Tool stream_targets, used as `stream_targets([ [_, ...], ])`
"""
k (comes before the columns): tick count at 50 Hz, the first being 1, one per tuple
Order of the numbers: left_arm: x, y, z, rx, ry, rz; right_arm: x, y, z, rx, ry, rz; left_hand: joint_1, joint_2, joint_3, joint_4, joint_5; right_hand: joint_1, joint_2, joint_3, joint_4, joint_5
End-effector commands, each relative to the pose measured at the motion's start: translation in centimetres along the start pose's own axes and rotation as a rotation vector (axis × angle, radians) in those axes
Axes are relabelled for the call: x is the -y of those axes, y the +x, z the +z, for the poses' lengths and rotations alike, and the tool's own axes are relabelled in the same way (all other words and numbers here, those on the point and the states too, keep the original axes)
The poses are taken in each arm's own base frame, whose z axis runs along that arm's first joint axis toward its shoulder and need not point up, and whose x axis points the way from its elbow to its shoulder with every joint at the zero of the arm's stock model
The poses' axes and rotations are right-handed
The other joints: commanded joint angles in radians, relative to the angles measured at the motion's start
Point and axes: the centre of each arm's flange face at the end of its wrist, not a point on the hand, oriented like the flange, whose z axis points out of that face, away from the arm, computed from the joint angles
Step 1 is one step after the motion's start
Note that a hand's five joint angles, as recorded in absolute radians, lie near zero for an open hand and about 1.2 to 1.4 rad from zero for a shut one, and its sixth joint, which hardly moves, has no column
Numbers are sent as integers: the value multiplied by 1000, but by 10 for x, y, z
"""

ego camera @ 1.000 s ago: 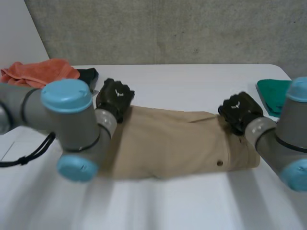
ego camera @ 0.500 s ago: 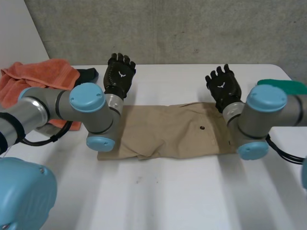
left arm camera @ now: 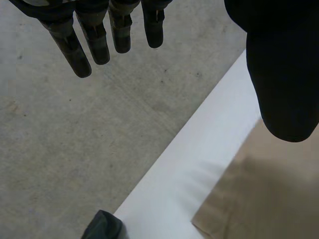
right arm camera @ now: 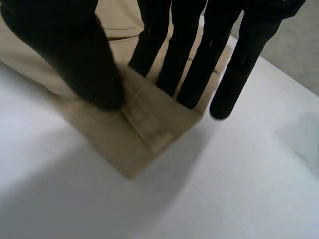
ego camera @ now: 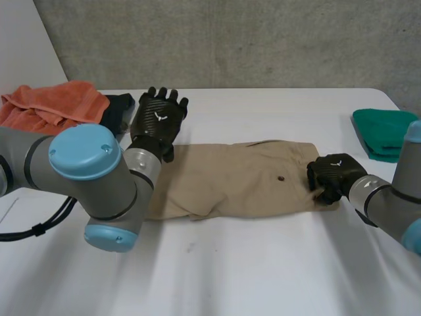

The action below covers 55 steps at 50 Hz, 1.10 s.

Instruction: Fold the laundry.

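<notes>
We've got the khaki trousers (ego camera: pixel 237 181) folded into a long strip, lying flat across the middle of the desk (ego camera: pixel 263 276), long side running left to right, with a small dark button (ego camera: pixel 281 178) on top toward the right end. Left hand (ego camera: pixel 158 122) is up off the desk just past the strip's far left corner, back of the hand to the head camera. Its own wrist view shows the fingers (left arm camera: pixel 94 42) straight and spread and the thumb (left arm camera: pixel 281 74) well apart from them, with nothing in the grasp and the tan corner (left arm camera: pixel 269 199) below the thumb. Right hand (ego camera: pixel 332 176) sits on the strip's right end at the near corner. In the right wrist view its fingers (right arm camera: pixel 184 45) are straight with the tips down on the cloth (right arm camera: pixel 144 124). The thumb (right arm camera: pixel 75 55) is planted on the cloth beside them, and the fabric is gathered up between thumb and fingers, so we read that as pinching, not pressing. An orange cloth (ego camera: pixel 56 105) is bunched at the desk's far left corner with a dark garment (ego camera: pixel 118 108) just beside it. That dark piece also shows in the left wrist view (left arm camera: pixel 102 226) at the desk's far edge. A folded green cloth (ego camera: pixel 385 131) lies at the right edge, apart from the trousers.
</notes>
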Motion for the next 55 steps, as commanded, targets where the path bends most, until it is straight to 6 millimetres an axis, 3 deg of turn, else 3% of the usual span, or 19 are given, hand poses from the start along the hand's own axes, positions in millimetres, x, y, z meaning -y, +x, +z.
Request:
stream_targets([
  [1, 2, 1, -4, -6, -1, 4, 2, 21, 2, -177, 26, -68, -19, -33, -40, -29, -47, 363, 300, 312, 312, 326],
  [7, 15, -9, -10, 10, 22, -2, 18, 48, -23, -287, 42, -263, -19, -33, -40, -29, -47, 363, 300, 312, 312, 326],
  [14, 24, -20, -20, 25, 27, -18, 34, 45, -24, -306, 76, -465, -19, -33, -40, -29, -47, 363, 300, 312, 312, 326],
  [17, 27, -26, -25, 33, 29, -30, 71, 1, -29, -243, 246, -553, -19, -33, -40, -29, -47, 363, 300, 312, 312, 326],
  [18, 29, -30, -27, 43, 31, -36, 90, -34, -34, -179, 357, -597, -19, -33, -40, -29, -47, 363, 300, 312, 312, 326],
  [20, 30, -34, -29, 52, 31, -42, 101, -64, -41, -113, 446, -625, -19, -33, -40, -29, -47, 363, 300, 312, 312, 326],
  [21, 29, -36, -30, 56, 29, -46, 106, -93, -48, -31, 525, -654, -19, -33, -40, -29, -47, 363, 300, 312, 312, 326],
  [24, 29, -45, -34, 74, 25, -65, 98, -136, -53, 125, 601, -706, -19, -33, -40, -29, -47, 363, 300, 312, 312, 326],
  [25, 28, -46, -35, 77, 22, -69, 86, -161, -56, 235, 630, -743, -19, -33, -40, -29, -47, 363, 300, 312, 312, 326],
  [29, 27, -50, -42, 82, 13, -94, 56, -205, -59, 415, 652, -833, -19, -33, -40, -29, -47, 363, 300, 312, 312, 326],
  [33, 26, -52, -47, 84, 8, -113, 44, -220, -54, 445, 643, -903, -19, -33, -40, -29, -47, 363, 300, 312, 312, 326],
  [37, 22, -57, -46, 95, -1, -117, 55, -221, -54, 431, 667, -882, -19, -33, -40, -29, -47, 338, 275, 287, 287, 300],
  [39, 22, -58, -45, 99, 0, -116, 59, -219, -53, 430, 662, -842, -19, -33, -40, -29, -47, -150, -213, -201, -201, -187],
  [41, 25, -59, -44, 103, 9, -117, 68, -213, -56, 442, 647, -728, -19, -33, -40, -29, -47, -859, -922, -910, -910, -896],
  [48, 39, -64, -37, 120, 57, -129, 113, -180, -81, 458, 619, -253, -19, -33, -40, -29, -47, -859, -922, -910, -910, -896],
  [49, 45, -63, -36, 119, 72, -146, 118, -164, -79, 449, 590, -123, -19, -33, -40, -29, -47, -859, -922, -910, -910, -896],
  [52, 56, -57, -38, 94, 93, -185, 121, -131, -72, 404, 528, 49, -19, -33, -40, -29, -47, -859, -922, -910, -910, -896],
  [53, 64, -51, -39, 68, 101, -218, 122, -111, -69, 377, 484, 144, -19, -33, -40, -29, -47, -859, -922, -910, -910, -896],
  [55, 71, -45, -41, 39, 101, -250, 123, -91, -68, 348, 438, 208, -18, -32, -40, -28, -46, -859, -922, -910, -910, -896],
])
